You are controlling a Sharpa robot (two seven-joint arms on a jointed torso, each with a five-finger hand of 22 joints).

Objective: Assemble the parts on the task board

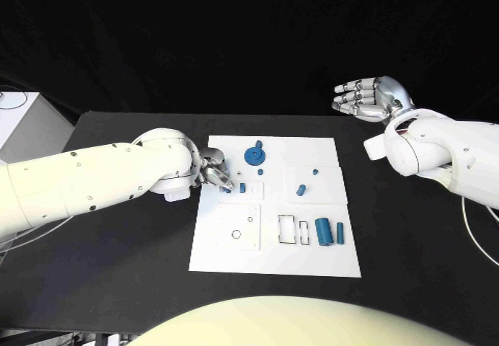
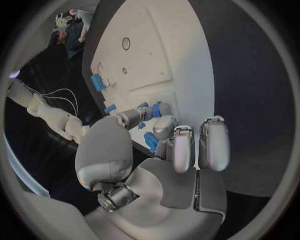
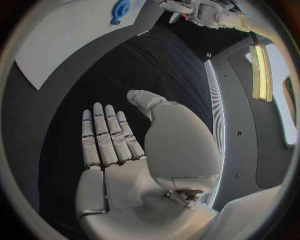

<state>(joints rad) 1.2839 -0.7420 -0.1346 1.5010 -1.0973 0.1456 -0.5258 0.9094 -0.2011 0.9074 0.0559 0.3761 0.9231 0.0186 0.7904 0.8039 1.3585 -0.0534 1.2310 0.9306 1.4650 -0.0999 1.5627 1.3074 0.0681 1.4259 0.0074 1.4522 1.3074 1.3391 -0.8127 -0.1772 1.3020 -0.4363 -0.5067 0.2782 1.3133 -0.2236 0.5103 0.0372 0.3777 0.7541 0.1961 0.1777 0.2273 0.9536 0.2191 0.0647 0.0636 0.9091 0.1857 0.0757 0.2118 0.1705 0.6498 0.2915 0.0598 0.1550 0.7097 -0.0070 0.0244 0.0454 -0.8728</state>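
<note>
The white task board [image 1: 275, 252] lies mid-table. On it are a blue gear [image 1: 254, 155], a short blue peg [image 1: 242, 188], a blue block [image 1: 301, 190] and two blue cylinders [image 1: 324, 231] beside empty slots. My left hand [image 1: 213, 173] hangs over the board's left edge with its fingers curled, pinching a small blue part [image 1: 227, 189] that the left wrist view shows against a fingertip [image 2: 150, 141]. My right hand [image 1: 369, 97] is raised beyond the board's far right corner, fingers spread and holding nothing, and appears flat-palmed [image 3: 119, 150] in the right wrist view. The gear [image 3: 120, 8] shows there too.
A white box [image 1: 26, 119] stands at the table's far left. A thin cable [image 1: 473, 231] hangs by my right arm. Black table surface [image 1: 125, 259] runs round the board on all sides.
</note>
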